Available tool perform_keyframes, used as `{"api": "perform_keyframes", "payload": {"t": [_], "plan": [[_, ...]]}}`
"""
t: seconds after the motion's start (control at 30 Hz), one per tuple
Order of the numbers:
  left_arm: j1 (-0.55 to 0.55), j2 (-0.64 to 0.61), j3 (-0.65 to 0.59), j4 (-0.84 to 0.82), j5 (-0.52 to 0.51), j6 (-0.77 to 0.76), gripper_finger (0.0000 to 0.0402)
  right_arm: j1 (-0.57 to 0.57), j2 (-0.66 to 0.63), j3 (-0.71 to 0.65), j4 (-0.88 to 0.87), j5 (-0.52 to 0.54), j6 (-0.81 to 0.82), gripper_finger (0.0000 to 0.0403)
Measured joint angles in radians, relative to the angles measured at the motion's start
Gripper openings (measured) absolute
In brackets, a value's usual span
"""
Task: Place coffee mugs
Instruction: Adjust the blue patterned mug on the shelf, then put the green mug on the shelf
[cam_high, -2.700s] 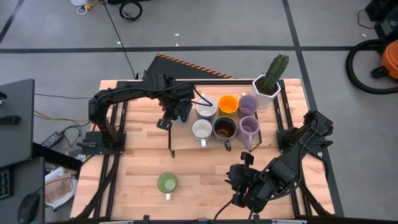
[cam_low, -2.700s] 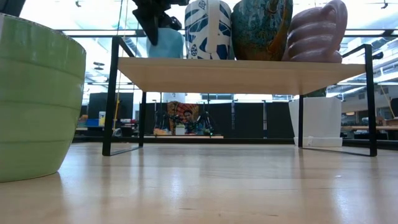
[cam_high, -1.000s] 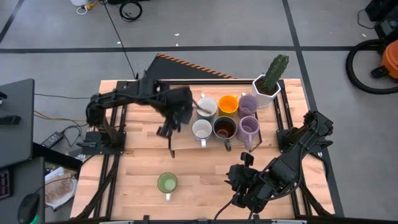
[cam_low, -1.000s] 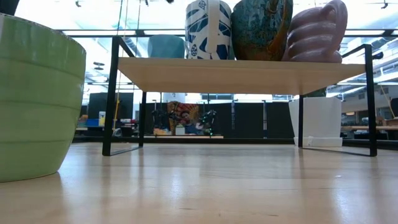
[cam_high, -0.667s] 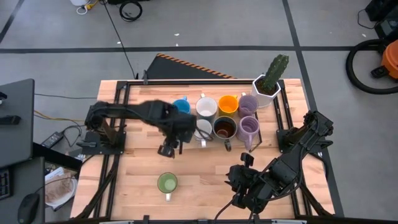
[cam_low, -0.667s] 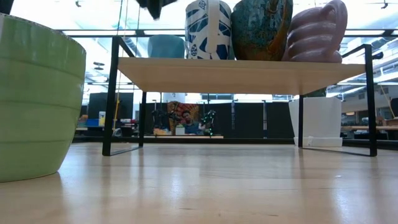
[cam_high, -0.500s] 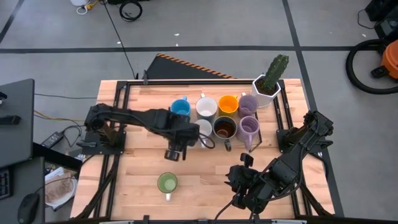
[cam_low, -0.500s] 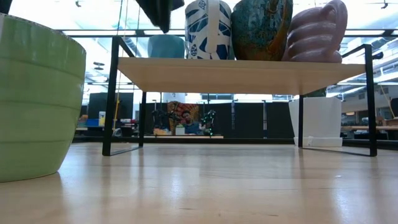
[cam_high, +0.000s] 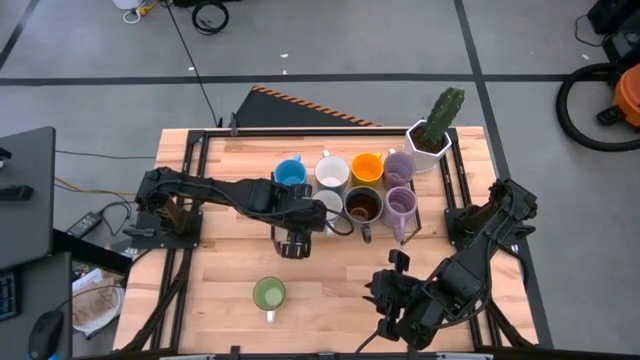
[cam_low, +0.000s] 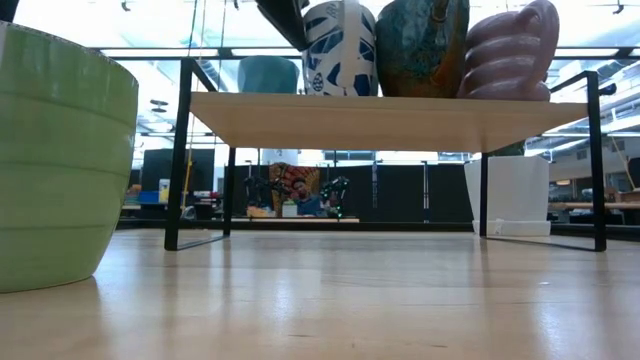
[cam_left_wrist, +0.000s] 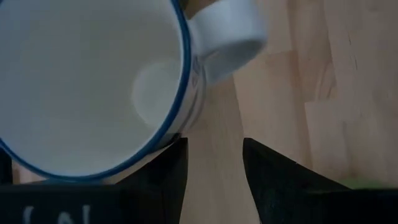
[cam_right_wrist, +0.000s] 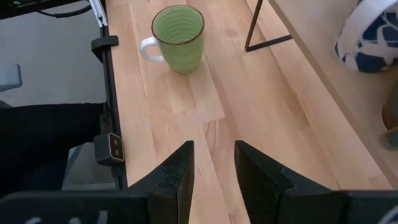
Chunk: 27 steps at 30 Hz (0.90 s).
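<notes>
Several coffee mugs stand on a low wooden shelf (cam_low: 390, 120): blue (cam_high: 290, 172), white (cam_high: 332, 171), orange (cam_high: 366, 167) and lilac (cam_high: 400, 165) in the far row. White with blue pattern (cam_left_wrist: 93, 81), dark brown (cam_high: 360, 205) and lilac (cam_high: 400, 203) stand in the near row. A green mug (cam_high: 268, 294) stands on the table in front. My left gripper (cam_high: 294, 240) hangs open over the shelf's near edge, beside the patterned white mug. My right gripper (cam_high: 385, 300) waits open near the table's front edge. My left gripper has nothing between its fingers. One finger (cam_left_wrist: 171, 165) stands right by the patterned white mug's blue rim (cam_left_wrist: 163, 144); I cannot tell whether it touches.
A white hexagonal pot with a cactus (cam_high: 432, 132) stands at the shelf's far right. The shelf's black legs (cam_low: 178, 150) stand on the table. Bare table lies around the green mug (cam_right_wrist: 178, 34).
My left gripper has left the blue mug at the shelf's far left and swung toward the near edge and the right, ending beside the patterned white mug. The blue mug stays upright on the shelf.
</notes>
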Motion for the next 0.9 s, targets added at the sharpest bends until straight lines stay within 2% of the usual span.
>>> {"api": "perform_keyframes", "payload": {"t": [0.27,0.47,0.7,0.83,0.9], "plan": [[0.000,0.000,0.000,0.013,0.000,0.002,0.0160,0.009,0.000,0.000,0.000,0.029,0.000,0.0120],[-0.027,-0.005,0.000,-0.100,0.009,0.001,0.0160,0.009,0.000,0.000,-0.001,0.038,0.000,0.0120],[-0.146,-0.029,0.001,-0.139,0.195,0.033,0.0160,0.010,0.000,0.000,-0.002,0.048,-0.003,0.0120],[-0.248,-0.032,0.001,-0.140,0.288,-0.031,0.0160,0.016,0.000,0.000,-0.002,0.051,-0.003,0.0120],[-0.303,-0.032,0.001,-0.130,0.292,-0.072,0.0160,0.022,0.000,0.000,-0.002,0.066,-0.011,0.0120]]}}
